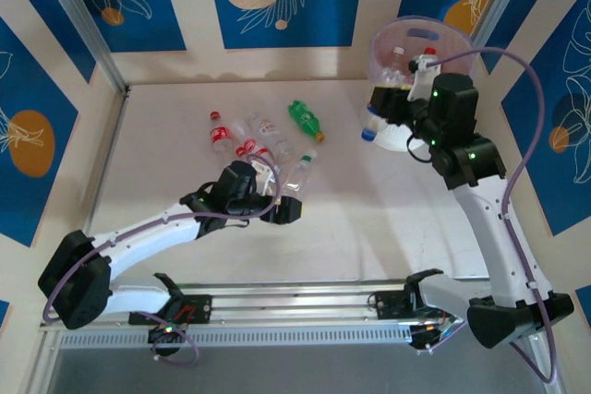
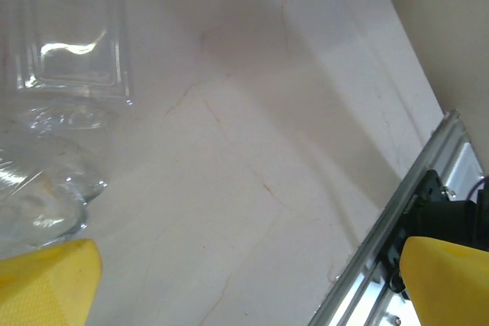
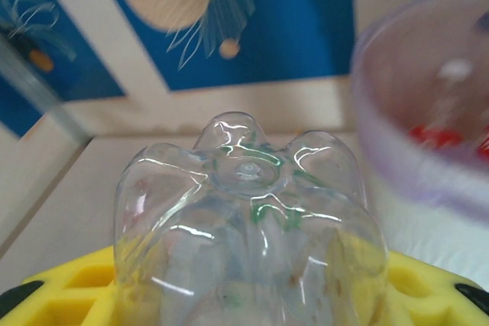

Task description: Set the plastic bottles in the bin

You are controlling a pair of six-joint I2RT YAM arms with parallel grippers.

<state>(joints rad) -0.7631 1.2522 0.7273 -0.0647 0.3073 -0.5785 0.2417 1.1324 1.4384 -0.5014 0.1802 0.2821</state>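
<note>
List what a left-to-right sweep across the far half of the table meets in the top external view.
red-labelled bottle → green bottle → held clear bottle → bin

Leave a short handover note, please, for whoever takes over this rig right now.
Left pincer: open, empty, low over the table next to crushed clear bottles.
Right pincer: shut on a clear bottle, held beside the bin, not over it.
Done: a few bottles lie in the bin.
Left: drop the held bottle, then collect the green bottle, the red-labelled bottles and the clear ones mid-table.
</note>
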